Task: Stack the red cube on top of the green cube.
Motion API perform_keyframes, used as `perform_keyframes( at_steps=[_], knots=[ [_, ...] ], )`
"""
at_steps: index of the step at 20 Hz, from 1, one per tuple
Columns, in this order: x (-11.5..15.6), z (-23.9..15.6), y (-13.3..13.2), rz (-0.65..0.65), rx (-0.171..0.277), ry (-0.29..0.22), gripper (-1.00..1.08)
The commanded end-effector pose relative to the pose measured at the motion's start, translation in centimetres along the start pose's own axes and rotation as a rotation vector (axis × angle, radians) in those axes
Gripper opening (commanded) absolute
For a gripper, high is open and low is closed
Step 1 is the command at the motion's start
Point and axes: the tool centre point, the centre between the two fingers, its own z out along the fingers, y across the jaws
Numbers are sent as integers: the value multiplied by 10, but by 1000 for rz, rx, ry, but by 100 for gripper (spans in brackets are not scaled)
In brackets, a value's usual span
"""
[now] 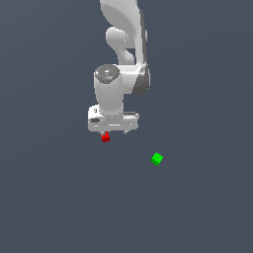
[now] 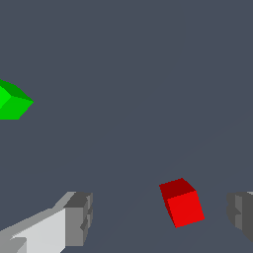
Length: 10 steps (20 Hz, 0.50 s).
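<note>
The red cube [image 1: 105, 138] lies on the grey floor just under the white gripper [image 1: 116, 132]. In the wrist view the red cube [image 2: 182, 202] sits between the two grey fingertips [image 2: 79, 217], nearer the other one, with gaps on both sides. The gripper [image 2: 159, 218] is open and touches nothing. The green cube [image 1: 157, 158] rests apart on the floor, toward the exterior view's right and a little nearer the camera. In the wrist view the green cube [image 2: 12, 102] is cut off by the picture's edge.
A plain dark grey floor [image 1: 59, 197] surrounds both cubes. The white arm [image 1: 123, 39] rises behind the gripper toward the top of the exterior view.
</note>
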Motion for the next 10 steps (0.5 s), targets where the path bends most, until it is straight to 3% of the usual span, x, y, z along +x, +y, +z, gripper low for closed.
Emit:
perform_keyframes(
  at_steps=[1,10],
  knots=[
    [-11,10,7,-41,1,1,100],
    [-45,46,36,-196,3,5,100]
  ],
)
